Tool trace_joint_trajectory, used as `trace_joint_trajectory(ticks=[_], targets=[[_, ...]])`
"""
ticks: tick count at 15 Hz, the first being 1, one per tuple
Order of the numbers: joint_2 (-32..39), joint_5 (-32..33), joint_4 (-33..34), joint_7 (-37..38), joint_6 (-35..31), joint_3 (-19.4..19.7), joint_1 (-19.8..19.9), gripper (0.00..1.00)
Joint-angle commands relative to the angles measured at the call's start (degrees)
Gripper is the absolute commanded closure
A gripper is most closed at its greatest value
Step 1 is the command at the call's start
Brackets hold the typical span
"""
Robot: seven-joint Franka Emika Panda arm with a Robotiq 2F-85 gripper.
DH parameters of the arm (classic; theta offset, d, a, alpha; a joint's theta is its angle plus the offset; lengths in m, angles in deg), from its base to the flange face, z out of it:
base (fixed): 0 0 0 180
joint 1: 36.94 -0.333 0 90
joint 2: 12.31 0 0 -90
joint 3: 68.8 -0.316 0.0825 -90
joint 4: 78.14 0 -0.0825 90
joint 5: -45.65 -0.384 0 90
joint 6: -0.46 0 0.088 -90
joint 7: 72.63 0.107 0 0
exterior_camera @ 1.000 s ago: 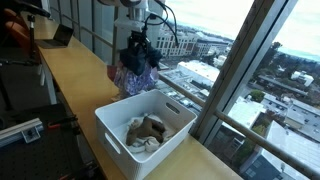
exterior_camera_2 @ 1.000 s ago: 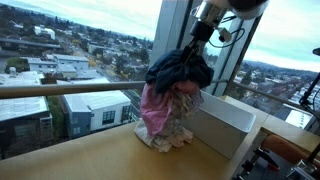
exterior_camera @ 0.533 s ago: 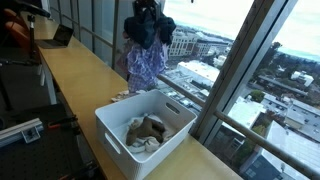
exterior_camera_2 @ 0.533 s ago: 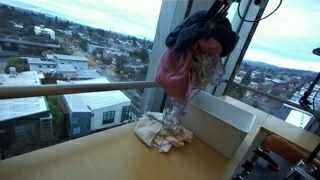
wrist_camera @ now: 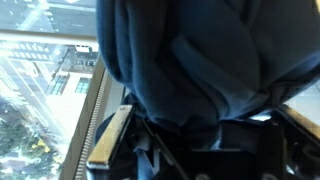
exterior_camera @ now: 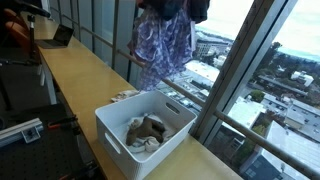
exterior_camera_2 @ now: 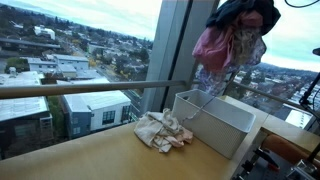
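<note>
A: Wrist view first: what have the jaws got?
B: They are clamped tight on a dark blue garment (wrist_camera: 190, 70), which fills most of the frame and hides them.
A: And from outside?
B: In both exterior views the bundle of clothes (exterior_camera: 165, 35) (exterior_camera_2: 235, 40) hangs at the top edge, blue over pink and patterned cloth, well above the white bin (exterior_camera: 112, 135). Tan clothes (exterior_camera: 147, 130) lie inside it. Cream cloths (exterior_camera_2: 163, 130) lie on the table (exterior_camera_2: 90, 160) just beside it.
</note>
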Motion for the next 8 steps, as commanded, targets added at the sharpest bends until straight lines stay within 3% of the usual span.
trace_joint_trajectory(ticks=[1,8], targets=[[-0.25,-2.08,3.23,-2.2,2.51,3.12,1.37,1.0],[3.39,-1.82,2.96,-2.3,1.98,4.42,1.99,1.0]])
